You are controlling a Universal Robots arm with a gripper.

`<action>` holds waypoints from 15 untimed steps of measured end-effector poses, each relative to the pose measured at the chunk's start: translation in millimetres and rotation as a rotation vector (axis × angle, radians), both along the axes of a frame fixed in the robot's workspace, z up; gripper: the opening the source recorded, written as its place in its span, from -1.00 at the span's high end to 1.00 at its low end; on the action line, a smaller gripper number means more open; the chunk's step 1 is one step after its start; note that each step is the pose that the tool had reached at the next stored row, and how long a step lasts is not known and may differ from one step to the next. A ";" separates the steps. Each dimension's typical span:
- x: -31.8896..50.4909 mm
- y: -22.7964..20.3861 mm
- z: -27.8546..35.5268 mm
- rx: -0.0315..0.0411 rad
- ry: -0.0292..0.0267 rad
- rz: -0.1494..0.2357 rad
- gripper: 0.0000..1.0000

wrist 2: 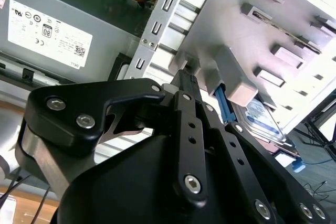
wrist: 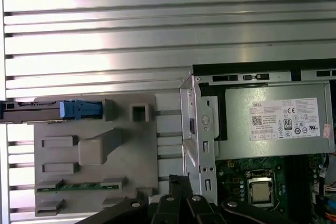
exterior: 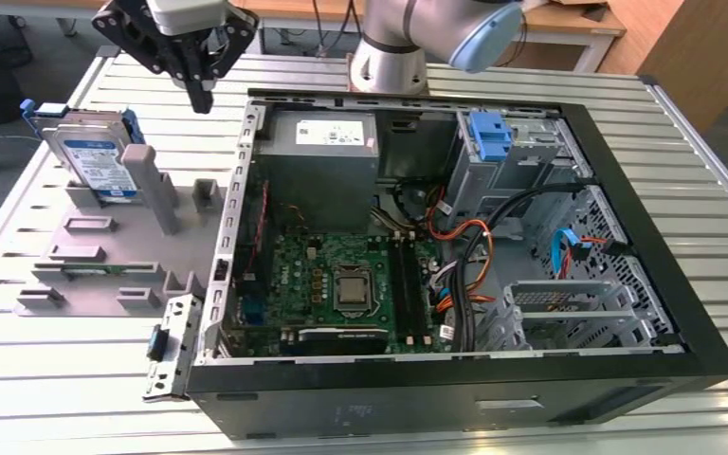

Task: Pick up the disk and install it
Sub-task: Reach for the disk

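One disk (exterior: pixel 91 159) stands in one grey holder (exterior: pixel 99 270) — the end effector (exterior: pixel 200 104) points down nearby, pinched closed, empty.

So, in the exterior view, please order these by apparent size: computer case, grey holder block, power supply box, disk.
1. computer case
2. grey holder block
3. power supply box
4. disk

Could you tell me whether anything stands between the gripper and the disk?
Only the holder's tall grey post, standing beside the upright disk on the side facing the gripper and lower than it. Nothing visible covers the disk's top edge.
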State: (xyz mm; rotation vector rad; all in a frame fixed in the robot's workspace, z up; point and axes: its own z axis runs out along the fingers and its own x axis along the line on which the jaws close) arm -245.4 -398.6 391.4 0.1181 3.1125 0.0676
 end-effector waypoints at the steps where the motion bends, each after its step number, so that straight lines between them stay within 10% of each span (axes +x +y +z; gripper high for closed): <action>1: -1.9 0.1 -0.1 0.0000 -0.0001 0.000 0.79; 15: -29.9 2.3 -1.5 0.0000 0.0000 -0.002 0.79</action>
